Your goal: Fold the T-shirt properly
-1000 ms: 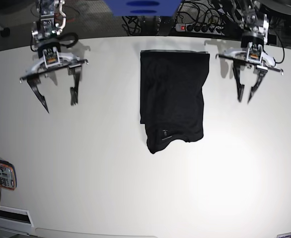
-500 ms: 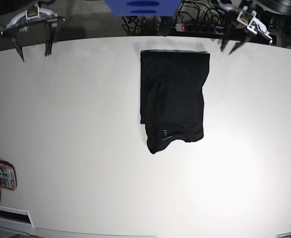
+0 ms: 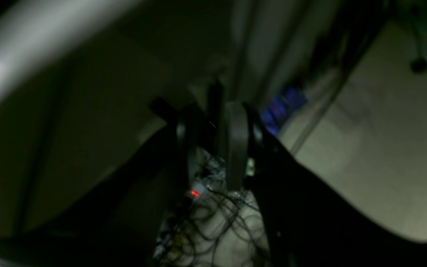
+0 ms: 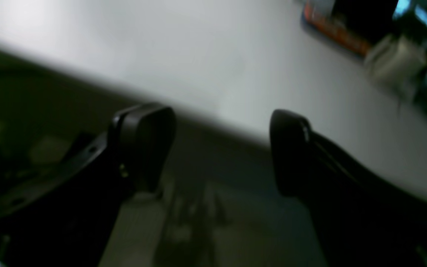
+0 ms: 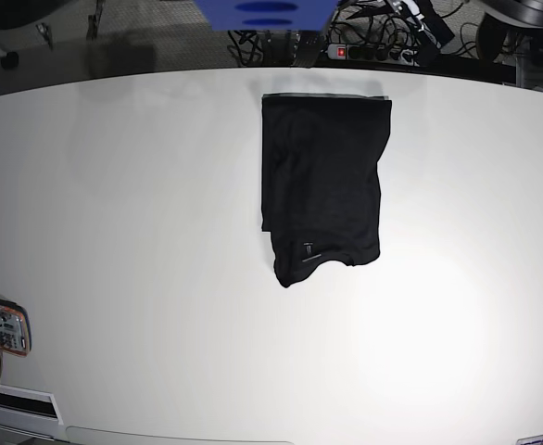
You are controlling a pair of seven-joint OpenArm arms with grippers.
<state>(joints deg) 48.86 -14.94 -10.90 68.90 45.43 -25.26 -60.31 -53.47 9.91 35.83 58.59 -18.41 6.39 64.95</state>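
**Black T-shirt folded on white table**

The T-shirt (image 5: 325,176) lies near the far edge of the table (image 5: 160,278), bare surface around it. Beyond that edge hang both tools: the right tool (image 4: 222,152) spread and empty, the left tool (image 3: 208,148) slightly parted, gripping nothing.

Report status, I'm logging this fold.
Both grippers empty: left fingers slightly apart, right wide. Black T-shirt folded on table. Nothing on it.

Tabletop (image 5: 160,297): bare surface left, right and front of the folded black T-shirt (image 5: 322,176); tangled cables (image 5: 383,32) crowd beyond far edge.
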